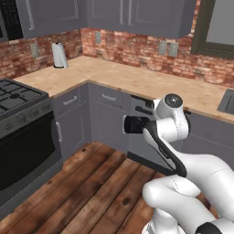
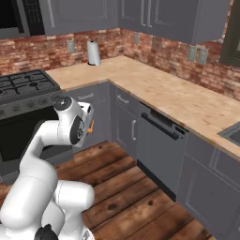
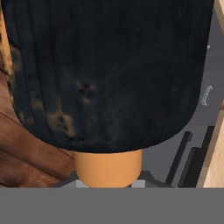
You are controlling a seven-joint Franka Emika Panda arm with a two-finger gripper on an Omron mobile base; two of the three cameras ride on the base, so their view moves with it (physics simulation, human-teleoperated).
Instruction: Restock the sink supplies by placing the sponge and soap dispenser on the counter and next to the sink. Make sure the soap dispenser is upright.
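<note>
- Fingers are pressed in on the soap dispenser. In the hand view its black rounded part sits right up against the lens, with the orange-brown neck running down to where the tips are. The tips themselves are visible on either side of the neck, so I'm calling the pinch from that.
- In the right base view a sliver of orange pokes out beside the wrist, at the gripper. That's the same bottle, carried at cabinet height, off the counter.
- The arm is folded in close to the base, hand out over the wooden floor in front of the dark grey cabinets.
- The counter runs along the brick wall, and I can't spot the sponge on the stretch these cameras cover.
- The sink is just a corner at the right edge, well away from the hand.
- Progress-wise: bottle picked up, not yet delivered. Still left is getting over to the sink, standing the bottle upright beside it, then dealing with the sponge, as far as I can tell.
</note>
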